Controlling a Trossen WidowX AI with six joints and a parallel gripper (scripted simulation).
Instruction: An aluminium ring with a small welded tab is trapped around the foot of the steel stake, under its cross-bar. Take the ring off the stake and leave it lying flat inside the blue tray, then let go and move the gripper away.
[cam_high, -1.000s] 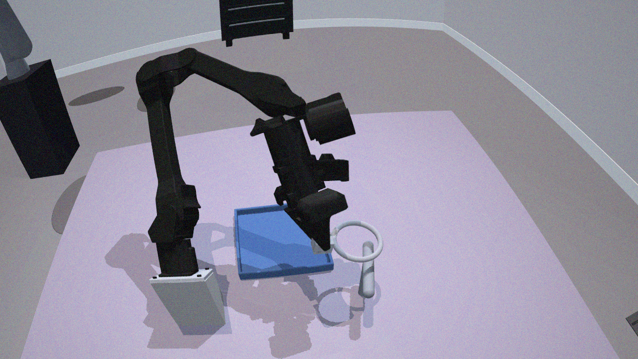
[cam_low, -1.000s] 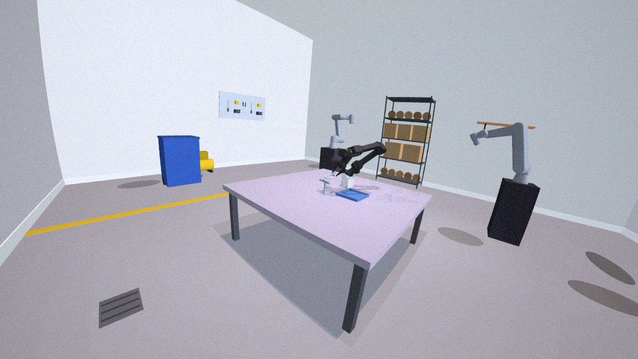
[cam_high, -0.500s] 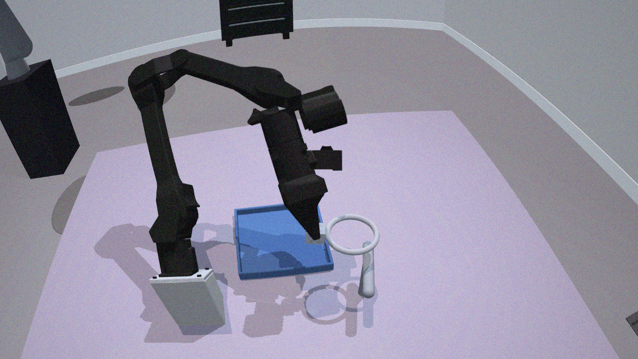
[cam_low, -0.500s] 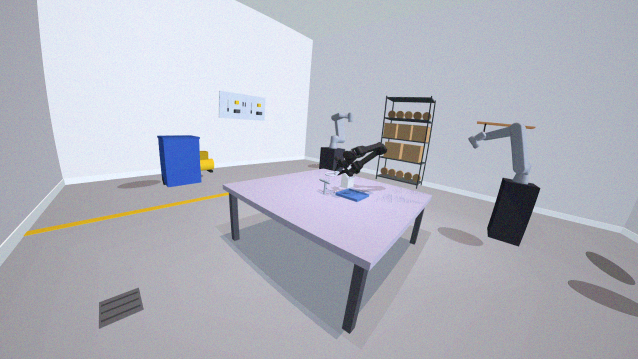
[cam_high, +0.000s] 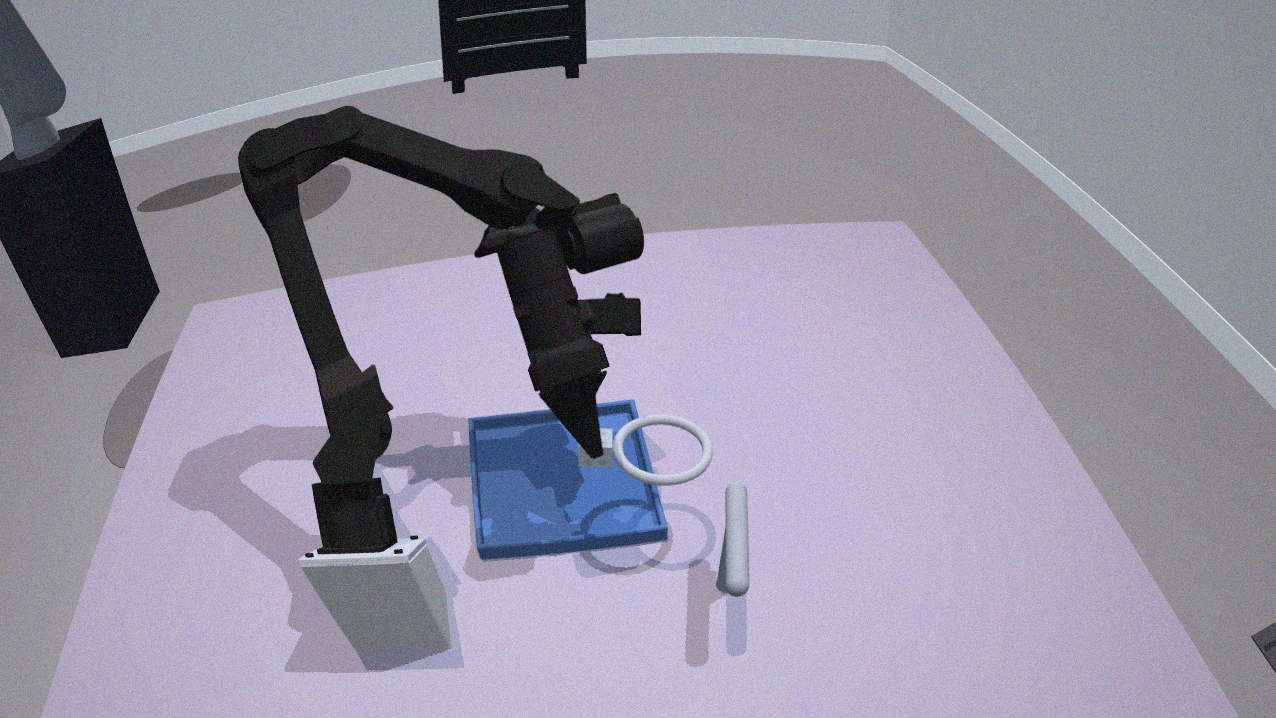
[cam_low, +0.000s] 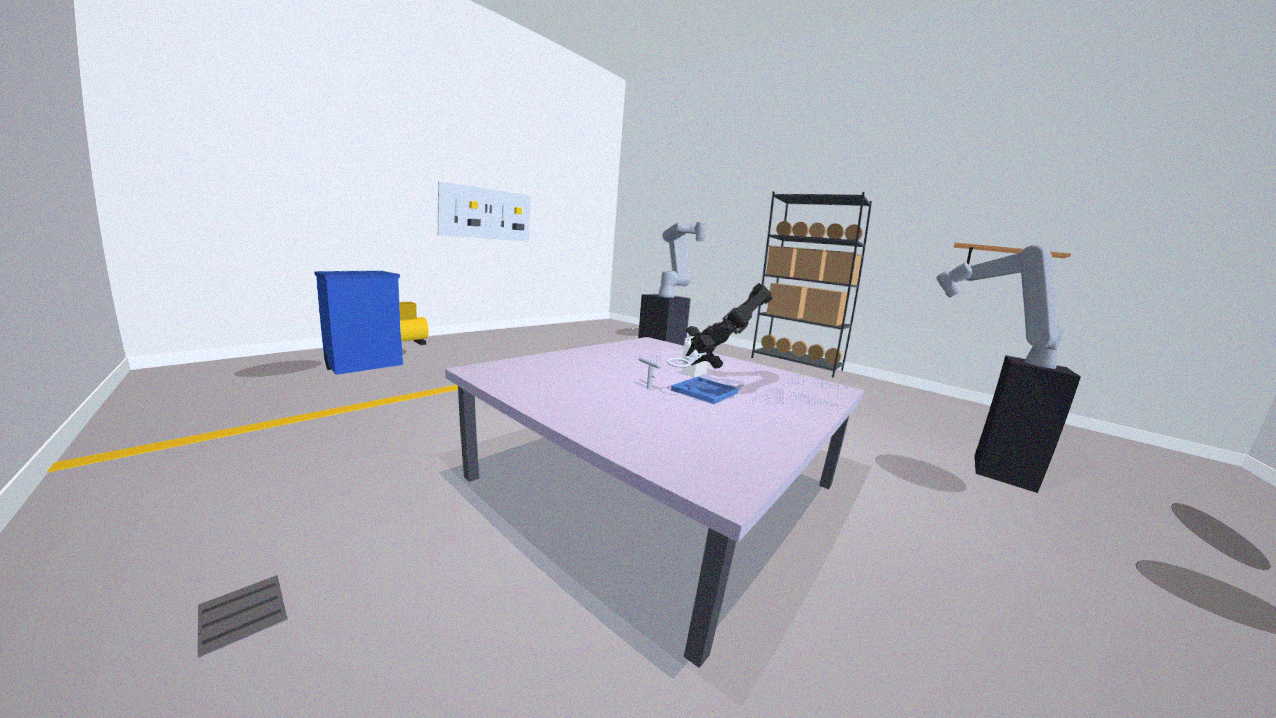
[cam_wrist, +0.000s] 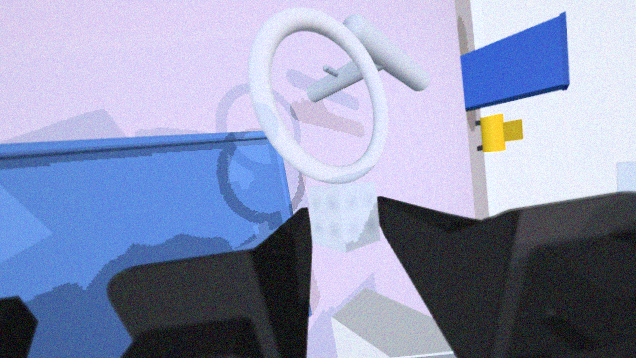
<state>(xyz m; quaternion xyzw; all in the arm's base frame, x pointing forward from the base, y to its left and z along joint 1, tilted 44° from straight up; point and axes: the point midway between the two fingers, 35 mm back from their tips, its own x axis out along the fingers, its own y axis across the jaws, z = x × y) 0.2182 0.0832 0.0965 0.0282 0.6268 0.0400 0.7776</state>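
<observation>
The pale aluminium ring (cam_high: 664, 479) (cam_wrist: 332, 173) is off the stake, held in the air and roughly level in the exterior view. My gripper (cam_high: 596, 453) (cam_wrist: 341, 209) is shut on its square tab (cam_wrist: 340, 200). In the top view the fingertips show over the right part of the blue tray (cam_high: 535, 548) (cam_low: 691, 394) (cam_wrist: 125, 142), and the ring overlaps its right edge. The ring's shadow falls across the tray's front right corner. The steel stake (cam_high: 736, 535) (cam_low: 650, 376) (cam_wrist: 392, 55) stands to the tray's right with nothing around its post. The exact height above the tray cannot be told.
My arm's pale base block (cam_high: 383, 616) stands left of the tray. The lilac table (cam_high: 847, 401) (cam_low: 580, 401) carries the base, tray and stake. The stake's cross-bar is the nearest obstacle beside the ring. A blue cabinet (cam_low: 361, 321) and a shelf rack (cam_low: 807, 281) stand away from the table.
</observation>
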